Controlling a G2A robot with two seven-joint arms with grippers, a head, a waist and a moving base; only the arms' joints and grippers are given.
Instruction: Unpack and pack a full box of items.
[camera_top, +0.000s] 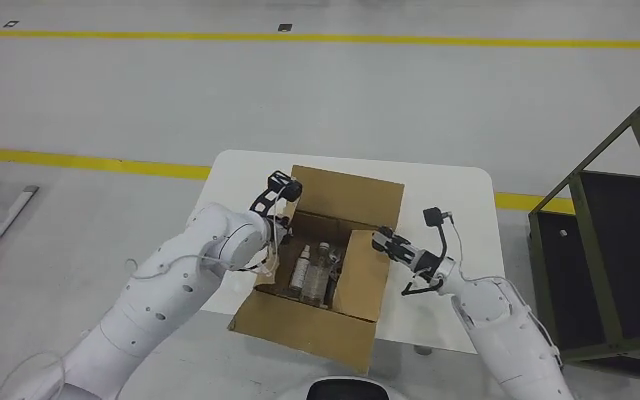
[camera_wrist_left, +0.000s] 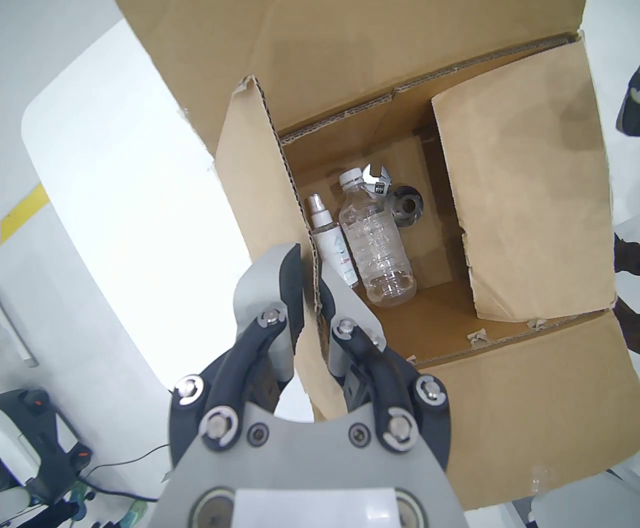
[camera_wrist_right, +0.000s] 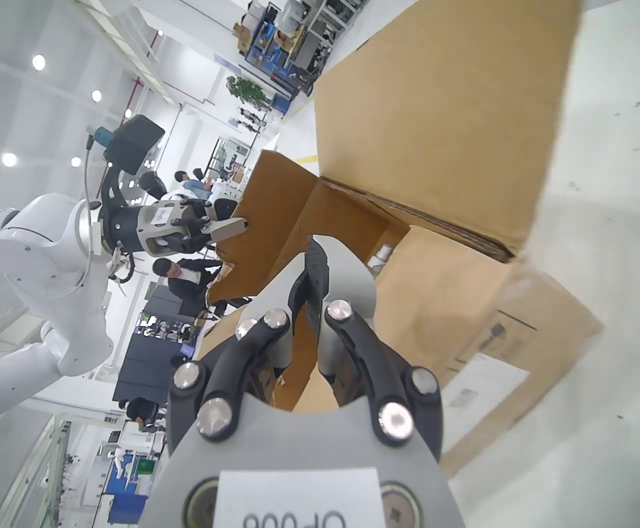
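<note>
on the white table (camera_top: 455, 200) the cardboard box (camera_top: 350, 190) stands open. our left gripper (camera_wrist_left: 310, 280) is clamped on its left flap (camera_wrist_left: 255, 200), our right gripper (camera_wrist_right: 327, 265) is shut and empty over its right flap (camera_wrist_right: 430, 290). inside we see a clear bottle (camera_wrist_left: 380, 250), a spray bottle (camera_wrist_left: 330, 240) and a wrench (camera_wrist_left: 376, 179) (by the clear bottle's neck).

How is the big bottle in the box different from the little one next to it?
The big bottle is see-through; the little bottle is white. The big bottle is fat with a screw cap; the little bottle is thin with a spray top. Both are in the box, side by side.
</note>
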